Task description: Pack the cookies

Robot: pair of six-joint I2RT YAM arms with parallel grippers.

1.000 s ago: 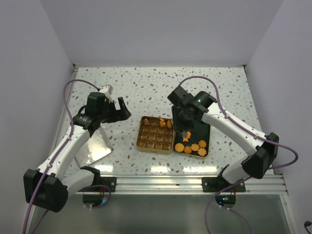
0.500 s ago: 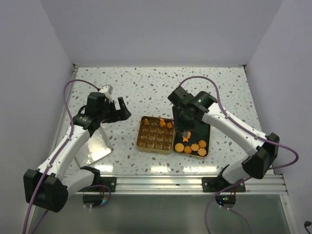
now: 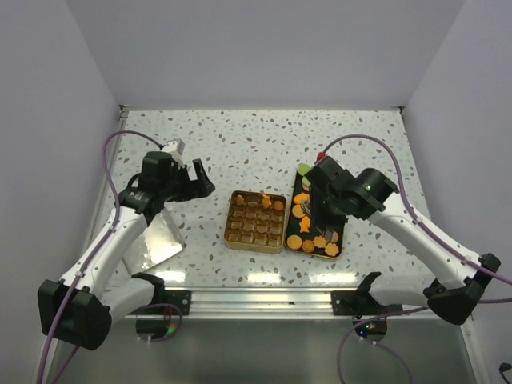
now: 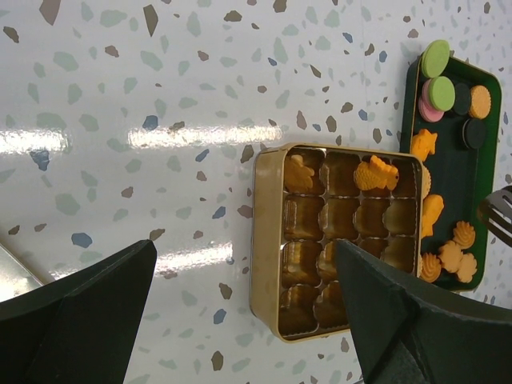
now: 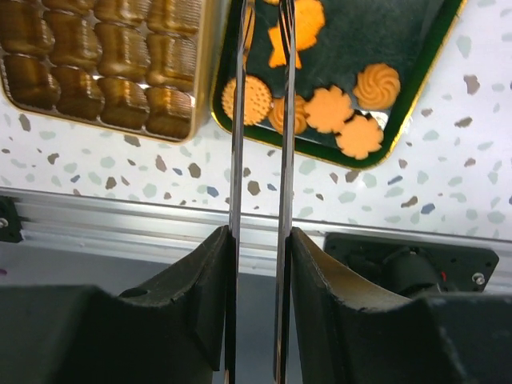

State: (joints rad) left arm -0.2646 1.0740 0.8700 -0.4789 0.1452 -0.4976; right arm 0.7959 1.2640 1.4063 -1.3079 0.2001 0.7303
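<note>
The speckled bench point(image 3: 240, 136) carries all items.

The left pincer point(image 3: 200, 182) hangs above the bench, left of the tin, with its jaws set wide and nothing between them. The right pincer point(image 3: 308, 210) hangs above the tray. Its two thin blades are narrow and parallel. The tips are out of the wrist view, so it cannot be told whether they hold a cookie.

A shiny metal sheet point(image 3: 160, 240), probably the tin's lid, lies on the bench under the left arm.

The gold tin point(image 3: 254, 221) sits at the middle of the bench, divided into small compartments. The dark green tray point(image 3: 340, 228) lies just beside it on the right.

The cookies point(image 3: 308, 240) are mostly on the tray, spread along its length. A few are in the tin's far row point(image 4: 376, 174).

Assessment: packing is at an early stage. Most compartments are unfilled, and the tray cookies are yet to be transferred.
</note>
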